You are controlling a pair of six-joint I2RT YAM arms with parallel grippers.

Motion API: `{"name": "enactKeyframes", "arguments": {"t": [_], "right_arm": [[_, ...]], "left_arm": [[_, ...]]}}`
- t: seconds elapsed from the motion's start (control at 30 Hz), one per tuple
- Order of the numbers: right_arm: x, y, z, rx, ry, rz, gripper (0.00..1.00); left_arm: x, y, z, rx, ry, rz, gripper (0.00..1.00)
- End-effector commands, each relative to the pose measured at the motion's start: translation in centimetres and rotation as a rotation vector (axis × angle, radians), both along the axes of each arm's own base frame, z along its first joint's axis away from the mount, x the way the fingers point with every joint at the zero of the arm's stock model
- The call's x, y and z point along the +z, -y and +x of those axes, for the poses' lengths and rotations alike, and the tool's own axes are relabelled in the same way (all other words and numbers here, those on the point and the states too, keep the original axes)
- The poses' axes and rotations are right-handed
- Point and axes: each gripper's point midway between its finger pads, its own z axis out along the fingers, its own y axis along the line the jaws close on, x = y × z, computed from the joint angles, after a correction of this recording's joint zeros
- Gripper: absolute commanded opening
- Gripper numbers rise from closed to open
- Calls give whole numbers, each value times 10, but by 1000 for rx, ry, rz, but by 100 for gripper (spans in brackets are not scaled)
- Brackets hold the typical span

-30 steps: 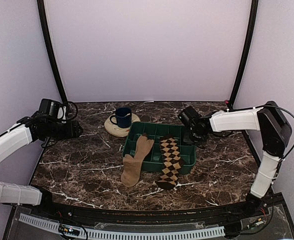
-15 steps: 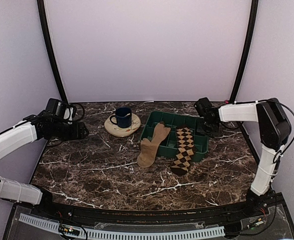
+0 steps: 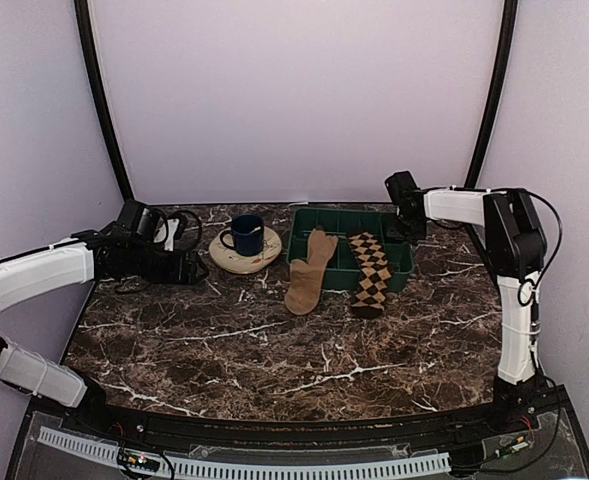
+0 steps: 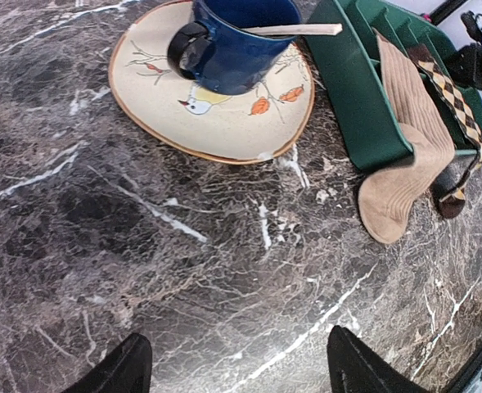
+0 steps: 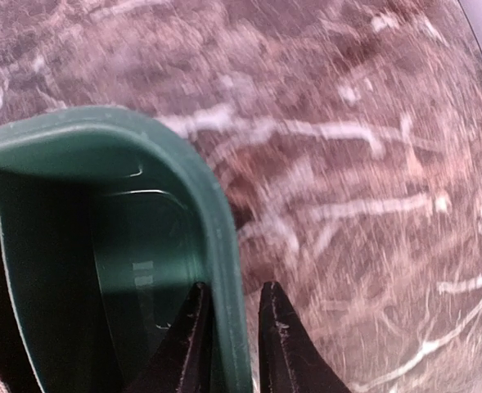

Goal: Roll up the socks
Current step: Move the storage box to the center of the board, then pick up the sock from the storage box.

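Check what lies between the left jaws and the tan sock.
Only bare marble up to the tan sock; the left wrist view shows it. The plate sits aside.

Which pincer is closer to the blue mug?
Left. The left pincer sits just left of the blue mug; the right pincer straddles the green tray rim, far to its right.

Two socks (image 3: 309,272), one tray (image 3: 349,211), one mug (image 3: 245,235), one plate (image 3: 234,264)
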Motion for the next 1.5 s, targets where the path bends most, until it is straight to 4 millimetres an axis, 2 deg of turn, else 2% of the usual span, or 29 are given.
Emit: {"name": "enactKeyframes", "arguments": {"t": [0.0,0.17,0.33,0.43,0.53,0.7,0.8,0.9,1.07,1.37,1.47], "right_arm": [[19,-1,40,18,84,2,18],[25,-4,68,17,112,14,19],[34,-2,87,2,143,31,20],[34,-2,92,3,150,40,26],[35,-4,93,20,152,54,36],[54,-9,89,49,197,85,51],[72,-10,85,60,233,101,56],[96,-8,76,65,277,114,59],[121,-3,57,72,340,131,63],[150,-5,27,89,403,153,67],[159,-11,16,103,421,155,67]], "left_arm": [[13,31,8,-86,58,-40,76],[4,61,8,-147,58,-40,77],[-7,96,2,-219,65,-24,78],[-14,120,-3,-267,84,-3,79],[-22,141,-6,-309,103,37,79],[-34,174,-9,-370,152,130,80],[-41,188,-5,-370,165,180,80],[-47,193,4,-312,151,211,80],[-50,197,21,-166,99,184,77],[-62,218,27,-136,-1,155,64],[-73,218,27,-123,-31,173,62]]}}
